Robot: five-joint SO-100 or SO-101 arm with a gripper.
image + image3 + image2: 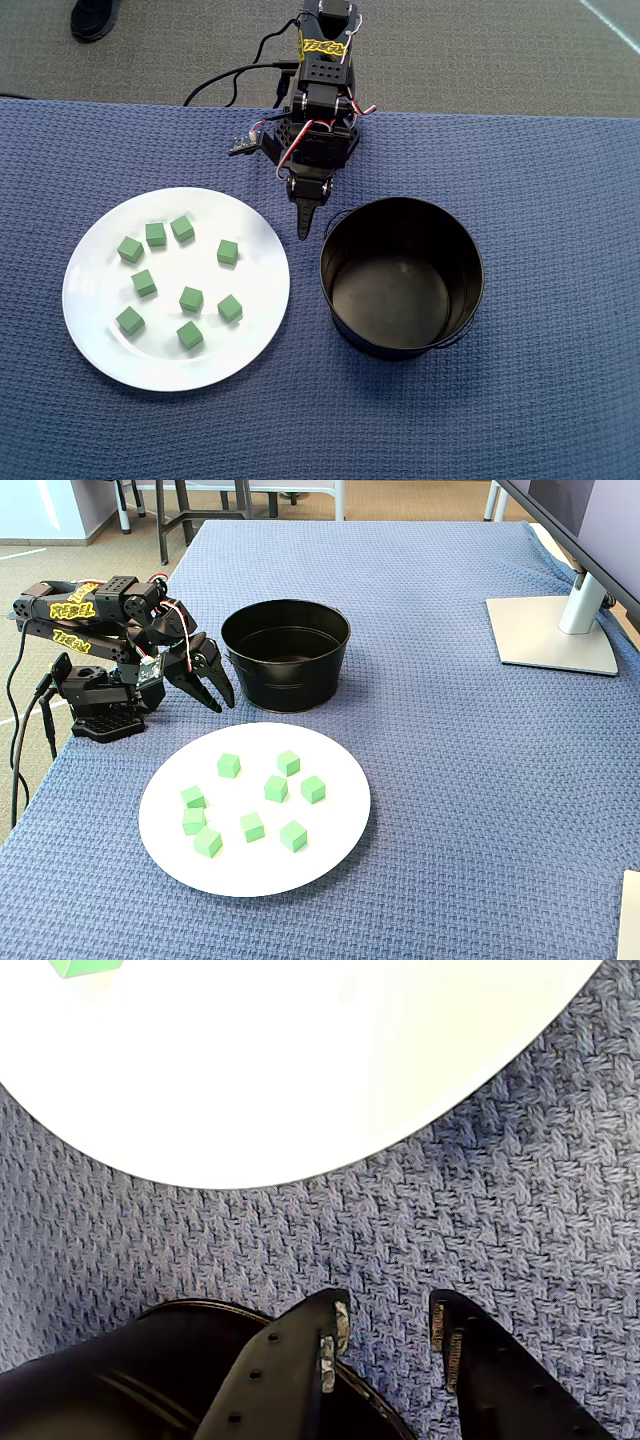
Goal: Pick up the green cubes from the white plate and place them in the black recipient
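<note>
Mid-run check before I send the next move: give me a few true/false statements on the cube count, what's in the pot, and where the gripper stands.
1. Nine green cubes lie on the white plate. True.
2. The black recipient already holds a cube. False: the overhead view shows its inside empty.
3. The gripper grips a cube. False: its fingers stand apart with only blue cloth between them.
4. In the overhead view the gripper sits between plate and recipient, near their far edges. True.
5. A monitor stand rests on the cloth in the fixed view. True.
6. The cubes are stacked in a pile. False: they lie singly, spread over the plate.
</note>
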